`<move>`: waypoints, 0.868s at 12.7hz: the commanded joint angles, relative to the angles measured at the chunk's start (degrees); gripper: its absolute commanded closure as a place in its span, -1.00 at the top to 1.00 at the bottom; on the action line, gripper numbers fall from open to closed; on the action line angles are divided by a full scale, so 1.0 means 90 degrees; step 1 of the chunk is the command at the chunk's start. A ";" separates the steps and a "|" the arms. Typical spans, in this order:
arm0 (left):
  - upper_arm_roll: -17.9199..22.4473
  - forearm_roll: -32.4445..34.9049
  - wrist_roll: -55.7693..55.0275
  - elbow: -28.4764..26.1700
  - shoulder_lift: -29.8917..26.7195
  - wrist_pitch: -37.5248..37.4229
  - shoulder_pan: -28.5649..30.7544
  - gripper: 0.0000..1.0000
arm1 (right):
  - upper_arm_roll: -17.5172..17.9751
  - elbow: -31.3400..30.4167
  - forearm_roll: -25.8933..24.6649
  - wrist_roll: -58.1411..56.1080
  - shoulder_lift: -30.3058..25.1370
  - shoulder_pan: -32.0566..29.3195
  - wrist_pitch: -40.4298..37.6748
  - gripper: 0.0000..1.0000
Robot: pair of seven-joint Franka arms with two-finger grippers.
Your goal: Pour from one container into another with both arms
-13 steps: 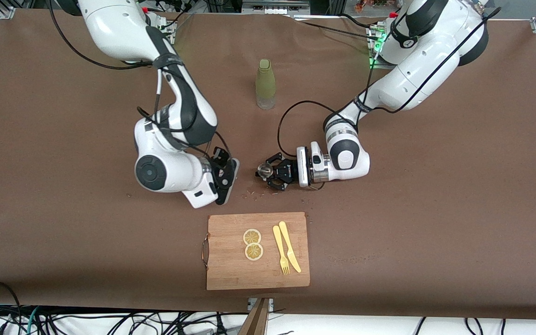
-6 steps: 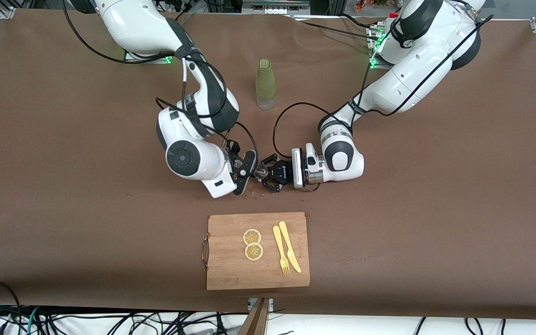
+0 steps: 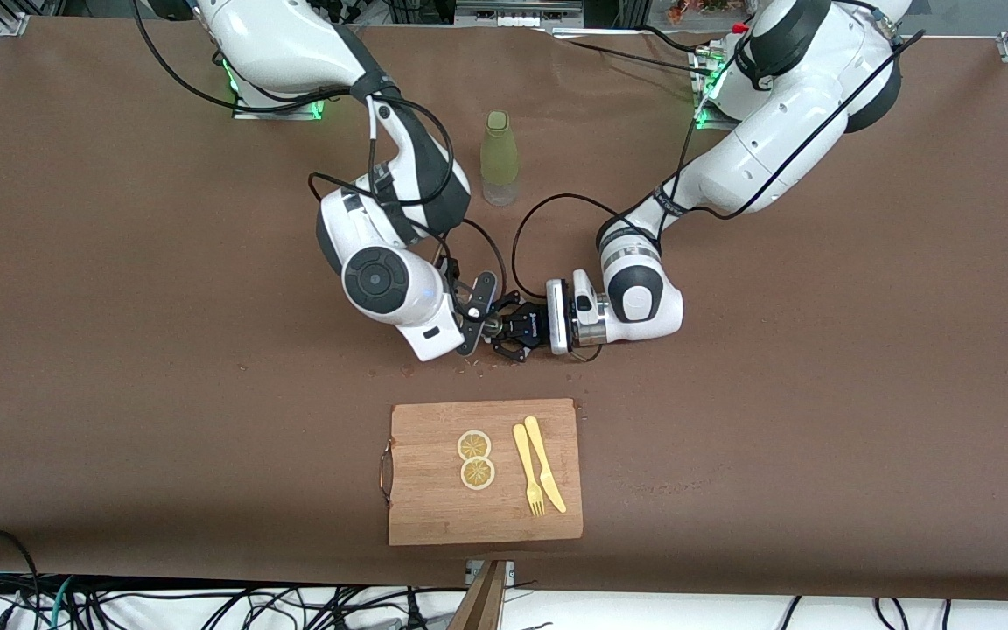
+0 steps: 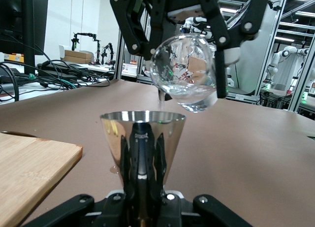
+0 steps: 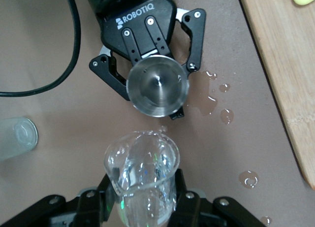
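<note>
Right gripper [image 3: 479, 308]: clasps clear glass flask [image 5: 142, 163], tipped over steel cup [image 5: 158, 86], mid-table, between bottle [image 3: 500, 157] and cutting board [image 3: 484, 472].
Left gripper [image 3: 513, 331]: clamped on steel cup, upright.
Risk: stream misses narrow rim; droplets [image 5: 216, 99] already on table beside cup.
Views: right wrist shows cup mouth, empty-looking; left wrist shows flask above rim; front hides both.

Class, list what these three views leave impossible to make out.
- Metal cup: its base, hidden by the left gripper holding it, left wrist view.
- Glass: lower part hidden by the right gripper, right wrist view.
- Both containers: too small and gripper-covered in the front view.
</note>
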 commanded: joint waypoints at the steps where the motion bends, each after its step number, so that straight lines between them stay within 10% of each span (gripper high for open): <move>1: -0.0051 -0.0240 0.0223 0.0254 0.0171 0.0090 -0.0072 -1.00 | -0.0109 0.0082 -0.0250 0.0202 -0.0026 0.0218 -0.0016 -0.39; 11: -0.0061 -0.0210 0.0311 0.0401 0.0308 0.0090 -0.0130 -1.00 | -0.0138 0.0375 -0.0503 0.0621 0.0140 0.0316 0.0033 -0.39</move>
